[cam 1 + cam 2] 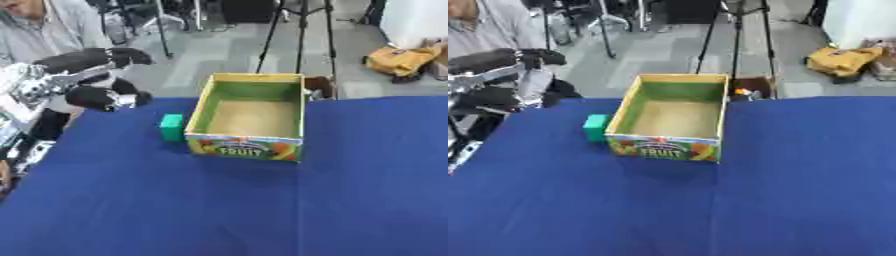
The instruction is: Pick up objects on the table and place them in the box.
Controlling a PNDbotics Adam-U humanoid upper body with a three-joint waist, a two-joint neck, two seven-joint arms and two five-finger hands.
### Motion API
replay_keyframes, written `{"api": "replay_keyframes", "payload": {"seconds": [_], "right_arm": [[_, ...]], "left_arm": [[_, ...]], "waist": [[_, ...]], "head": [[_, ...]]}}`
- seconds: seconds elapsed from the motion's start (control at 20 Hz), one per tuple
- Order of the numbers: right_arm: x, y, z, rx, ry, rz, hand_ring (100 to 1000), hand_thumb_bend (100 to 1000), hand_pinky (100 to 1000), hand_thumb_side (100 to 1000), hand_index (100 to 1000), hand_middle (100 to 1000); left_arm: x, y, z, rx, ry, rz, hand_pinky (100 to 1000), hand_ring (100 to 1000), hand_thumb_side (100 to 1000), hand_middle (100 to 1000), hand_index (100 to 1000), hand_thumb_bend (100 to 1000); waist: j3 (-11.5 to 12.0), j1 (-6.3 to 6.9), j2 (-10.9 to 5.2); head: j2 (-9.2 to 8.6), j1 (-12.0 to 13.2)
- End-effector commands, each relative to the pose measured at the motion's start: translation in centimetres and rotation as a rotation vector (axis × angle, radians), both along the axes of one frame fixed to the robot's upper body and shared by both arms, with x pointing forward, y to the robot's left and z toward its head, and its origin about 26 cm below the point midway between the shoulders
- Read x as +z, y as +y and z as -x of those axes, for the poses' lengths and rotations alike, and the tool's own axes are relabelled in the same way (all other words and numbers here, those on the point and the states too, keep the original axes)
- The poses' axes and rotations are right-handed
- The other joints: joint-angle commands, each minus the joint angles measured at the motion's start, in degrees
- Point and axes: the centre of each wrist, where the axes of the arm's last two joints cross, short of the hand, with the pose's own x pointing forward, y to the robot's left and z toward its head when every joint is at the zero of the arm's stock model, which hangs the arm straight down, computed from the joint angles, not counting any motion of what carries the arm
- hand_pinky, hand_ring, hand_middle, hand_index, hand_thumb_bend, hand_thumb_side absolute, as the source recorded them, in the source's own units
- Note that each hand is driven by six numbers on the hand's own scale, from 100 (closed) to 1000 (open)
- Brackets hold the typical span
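Where the blue table (219,210) fills the lower part of both views, its cloth lies flat and bare apart from two items near the far edge. The box (248,116) sits at centre, close to that far edge. It is an open-topped cardboard carton, green inside on the walls, tan on the floor, with a printed fruit label on the near wall. Its long axis runs from the near side to the far side, and the opening faces straight up. Nothing shows inside it.

The left hand (103,79) is held above the left edge of the table, well apart from the box. Its black fingers (122,56) extend toward the right and its thumb lies below them, with an empty gap between. The hand is spread and holds nothing. The right hand shows in neither view.

The block (171,127) is a small green piece standing upright on the cloth, long axis vertical. It is just beside the left wall of the box at the near corner; contact with the wall cannot be determined.

Beyond the table lies a grey floor (219,47) with black tripod legs (300,35). A yellow bag (400,59) lies on the floor at far right.
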Motion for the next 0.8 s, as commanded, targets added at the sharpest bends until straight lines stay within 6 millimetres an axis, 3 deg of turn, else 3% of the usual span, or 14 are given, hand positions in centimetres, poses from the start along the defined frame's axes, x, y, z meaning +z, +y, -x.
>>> {"api": "replay_keyframes", "payload": {"seconds": [0.05,0.45,0.8], "right_arm": [[1.0,-0.1,0.4,-0.007,-0.032,0.019,826,100,915,913,697,539],[1.0,-0.1,0.4,-0.006,-0.032,0.019,827,100,914,912,697,536],[1.1,-0.1,0.4,-0.003,-0.036,0.022,827,100,914,912,696,533]], "left_arm": [[1.3,0.1,0.4,0.023,-0.023,-0.02,882,1000,945,975,1000,423],[0.7,0.6,-0.1,0.048,0.013,-0.027,885,1000,879,976,1000,444],[0.3,1.3,-1.0,0.097,0.058,-0.017,890,997,878,980,1000,451]], "waist": [[-0.03,-0.1,-0.89],[-0.34,-0.15,-0.62],[-0.6,-0.22,-0.07]], "head": [[0.25,-0.14],[0.05,0.1],[0.21,-0.26]]}}
